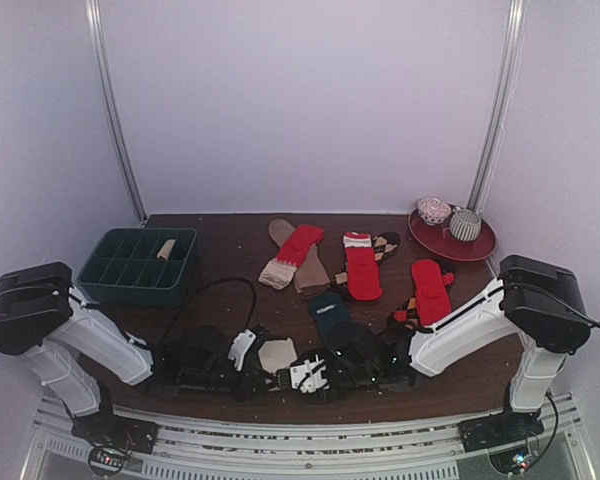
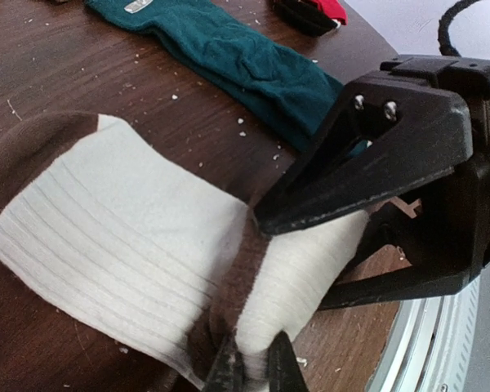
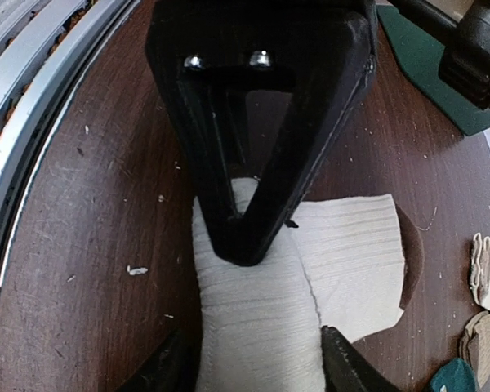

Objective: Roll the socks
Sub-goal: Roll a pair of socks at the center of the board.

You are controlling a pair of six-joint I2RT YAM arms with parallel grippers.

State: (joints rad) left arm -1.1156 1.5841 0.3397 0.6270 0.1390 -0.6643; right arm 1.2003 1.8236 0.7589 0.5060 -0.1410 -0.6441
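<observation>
While both arms are crowding low over the near edge, tray [image 1: 98, 272]: sitting well to the left, holding one pale bundle [image 1: 165, 248] in a back compartment, and getting in nobody's way.
Left gripper [image 2: 255, 369]: clamping tight on a pinch of the cream sock [image 2: 122, 237], right at its brown band.
Cream sock: lying on the table [image 2: 65, 90] between the two grippers, with one end folding up into a hump; it is not yet forming a bundle.
Right gripper [image 3: 253, 371]: standing partway apart astride that hump, fingers close to its flanks; I cannot tell whether they are squeezing it.
Risk: the hump is looking loose, so any slack on the right side could be letting the fold spring back. The two heads are working almost touching, so a turn may be knocking one against the other or tugging the pinch free.
Teal sock [image 1: 330, 308]: lying just behind, near enough to be catching under a finger.
Red socks [image 1: 361, 270]: lying farther back beside a brown sock [image 1: 312, 278], all flat and waiting.
Plate [image 1: 480, 248]: sitting far right, carrying two round patterned things, well apart from the work.
</observation>
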